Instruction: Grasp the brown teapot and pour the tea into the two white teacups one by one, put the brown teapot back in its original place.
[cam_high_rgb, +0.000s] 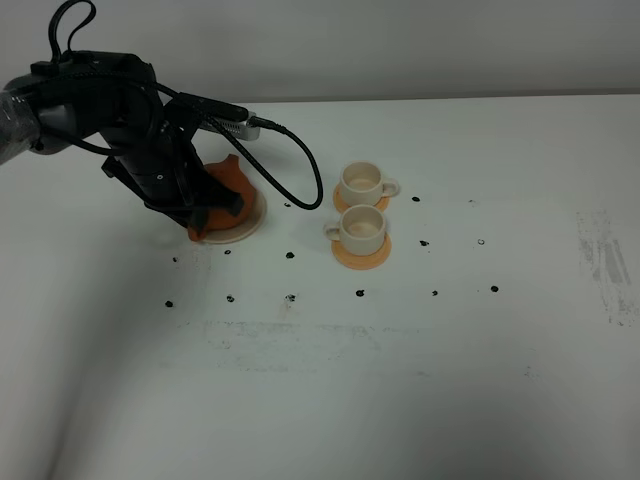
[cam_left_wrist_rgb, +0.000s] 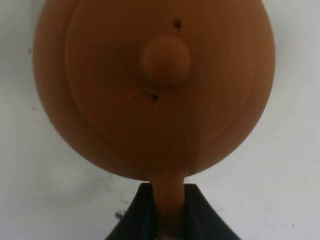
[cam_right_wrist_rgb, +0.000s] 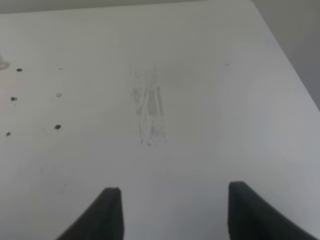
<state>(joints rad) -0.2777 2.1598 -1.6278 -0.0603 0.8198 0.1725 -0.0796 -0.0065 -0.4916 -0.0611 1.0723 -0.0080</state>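
Left gripper (cam_left_wrist_rgb: 167, 210) is clamped on the handle (cam_left_wrist_rgb: 169, 192) of the teapot (cam_left_wrist_rgb: 155, 85). Pot sits on the saucer (cam_high_rgb: 252, 227), left part of table (cam_high_rgb: 320, 400). Pinch on the thin loop looks narrow: pot may swing or slip on lifting, and the lid (cam_left_wrist_rgb: 165, 57) may drop at a steep tilt. Mid-table, far cup (cam_high_rgb: 362, 181) and near cup (cam_high_rgb: 361, 229) stand close together on coasters (cam_high_rgb: 362, 257). A loose spout arc risks a knock or spill. Right gripper (cam_right_wrist_rgb: 170, 210) gapes empty over bare table.
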